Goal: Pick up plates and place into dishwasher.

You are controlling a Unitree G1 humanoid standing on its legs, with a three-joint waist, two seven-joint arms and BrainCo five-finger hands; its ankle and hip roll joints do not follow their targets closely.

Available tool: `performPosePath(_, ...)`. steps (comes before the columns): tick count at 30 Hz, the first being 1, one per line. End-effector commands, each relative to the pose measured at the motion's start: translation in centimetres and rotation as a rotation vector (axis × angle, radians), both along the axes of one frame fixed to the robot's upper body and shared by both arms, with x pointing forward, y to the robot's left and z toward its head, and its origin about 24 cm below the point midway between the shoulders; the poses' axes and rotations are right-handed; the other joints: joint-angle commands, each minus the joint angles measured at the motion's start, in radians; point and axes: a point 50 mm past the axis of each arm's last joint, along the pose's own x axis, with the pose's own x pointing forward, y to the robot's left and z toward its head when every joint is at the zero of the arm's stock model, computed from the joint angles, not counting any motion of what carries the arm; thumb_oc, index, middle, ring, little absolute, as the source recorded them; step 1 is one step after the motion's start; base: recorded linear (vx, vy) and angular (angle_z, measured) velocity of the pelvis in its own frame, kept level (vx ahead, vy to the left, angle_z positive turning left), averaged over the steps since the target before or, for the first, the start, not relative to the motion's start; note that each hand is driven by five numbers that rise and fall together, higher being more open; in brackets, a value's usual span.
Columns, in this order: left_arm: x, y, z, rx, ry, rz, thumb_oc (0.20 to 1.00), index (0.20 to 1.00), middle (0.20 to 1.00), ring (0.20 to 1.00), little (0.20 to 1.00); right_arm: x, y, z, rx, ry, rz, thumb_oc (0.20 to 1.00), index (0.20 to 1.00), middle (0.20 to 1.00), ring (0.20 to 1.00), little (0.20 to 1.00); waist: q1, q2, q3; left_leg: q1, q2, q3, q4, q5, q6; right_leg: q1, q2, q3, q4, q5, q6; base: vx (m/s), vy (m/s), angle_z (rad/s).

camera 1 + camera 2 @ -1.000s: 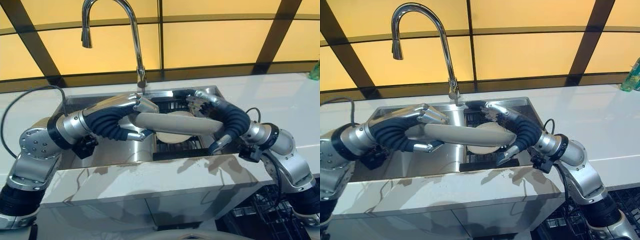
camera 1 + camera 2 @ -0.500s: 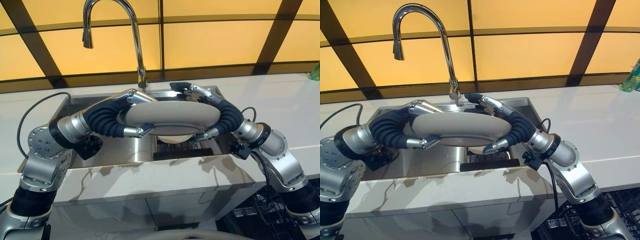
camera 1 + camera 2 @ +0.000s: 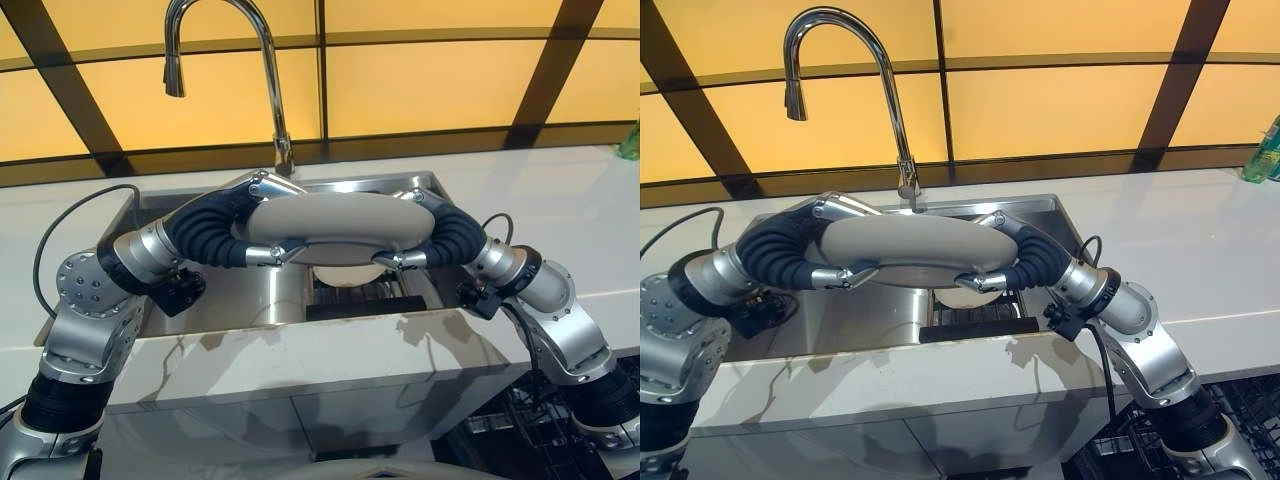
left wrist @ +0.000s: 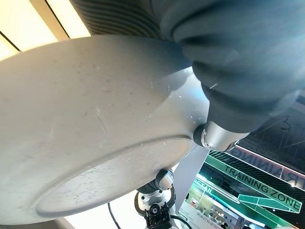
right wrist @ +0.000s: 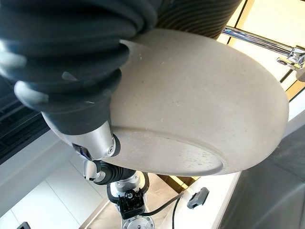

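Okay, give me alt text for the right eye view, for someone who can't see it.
Both robot hands, the left hand and the right hand, clasp opposite edges of a beige plate held tilted above a steel sink. Another plate lies in the sink below, and a curved faucet rises behind.

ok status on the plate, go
Left hand and right hand both clamped on plate, one each end. Plate held above sink. Second plate in sink below.
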Motion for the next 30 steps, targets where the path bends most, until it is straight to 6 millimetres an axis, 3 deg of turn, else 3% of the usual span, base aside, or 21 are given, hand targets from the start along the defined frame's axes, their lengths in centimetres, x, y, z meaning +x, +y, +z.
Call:
performPosePath(1,0.1,-0.4,1.1,-0.068,-0.047,-0.048,0.2,0.2,0.2,0.2,0.2,-0.6,0.4,3.0,0.138,-0.149,-0.002,0.2,0.2,0.2,0.2,0.2,0.01,-0.021,-0.046,0.023,0.0,-0.04,0.018,-0.112,0.003,-0.032,-0.027,-0.064,0.016,-0.006,0.048,0.0,0.0,0.0)
performPosePath(5,0.5,-0.1,1.0,-0.102,-0.023,0.001,0.2,0.2,0.2,0.2,0.2,-0.4,0.0,3.2,0.194,-0.165,-0.064,0.2,0.2,0.2,0.2,0.2,0.006,-0.02,-0.044,0.025,0.002,-0.037,0.02,-0.113,0.001,-0.03,-0.024,-0.061,0.016,-0.007,0.046,0.0,0.0,0.0)
performPosePath(6,0.7,0.0,0.9,-0.116,-0.013,0.023,0.288,0.288,0.288,0.288,0.288,-0.4,-0.1,3.2,0.206,-0.171,-0.078,0.2,0.2,0.2,0.2,0.2,0.006,-0.019,-0.045,0.024,0.003,-0.035,0.021,-0.113,0.001,-0.032,-0.023,-0.06,0.016,-0.006,0.045,0.0,0.0,0.0)
performPosePath(7,1.1,0.2,0.7,-0.14,-0.002,0.063,0.777,0.777,0.777,0.777,0.777,-0.3,-0.3,3.2,0.22,-0.179,-0.099,0.2,0.2,0.2,0.2,0.2,0.004,-0.018,-0.045,0.025,0.004,-0.033,0.021,-0.114,0.001,-0.032,-0.022,-0.059,0.016,-0.007,0.045,-0.03,-0.031,-0.01)
performPosePath(8,1.3,0.4,0.6,-0.163,0.001,0.095,1.0,1.0,1.0,1.0,1.0,-0.3,-0.4,3.1,0.227,-0.189,-0.114,0.2,0.2,0.2,0.2,0.2,0.003,-0.018,-0.044,0.025,0.005,-0.032,0.022,-0.114,0.001,-0.032,-0.02,-0.058,0.016,-0.007,0.043,-0.03,-0.037,-0.01)
performPosePath(14,1.9,3.6,0.6,-0.419,-0.025,0.314,1.0,1.0,1.0,1.0,1.0,-0.1,-2.1,3.1,0.228,-0.234,-0.226,0.2,0.2,0.2,0.2,0.2,-0.007,-0.021,-0.046,0.018,0.015,-0.018,0.026,-0.106,-0.003,-0.041,-0.012,-0.048,0.013,0.0,0.035,-0.05,-0.046,-0.02)
performPosePath(23,0.9,6.0,0.6,-0.531,-0.07,0.429,1.0,1.0,1.0,1.0,1.0,-0.6,-4.7,3.5,0.206,-0.275,-0.365,0.2,0.2,0.2,0.2,0.2,-0.039,-0.029,-0.037,0.019,0.024,0.009,0.07,-0.134,-0.012,-0.046,0.006,-0.016,0.017,-0.007,0.023,-0.04,-0.065,-0.11)
performPosePath(26,0.6,6.4,0.5,-0.545,-0.08,0.436,1.0,1.0,1.0,1.0,1.0,-0.7,-5.8,3.5,0.179,-0.288,-0.427,0.2,0.2,0.2,0.2,0.2,-0.053,-0.041,-0.028,-0.003,0.012,0.014,0.148,-0.16,-0.018,-0.051,0.014,0.007,0.019,-0.001,0.013,-0.08,-0.066,-0.14)
performPosePath(30,0.0,6.9,0.4,-0.558,-0.104,0.436,1.0,1.0,1.0,1.0,1.0,-0.6,-7.1,3.7,0.142,-0.317,-0.513,0.2,0.2,0.2,0.2,0.2,-0.041,-0.066,0.007,-0.078,-0.027,-0.095,0.324,-0.206,-0.019,-0.067,0.014,0.058,0.047,0.017,-0.001,-0.09,-0.013,-0.32)
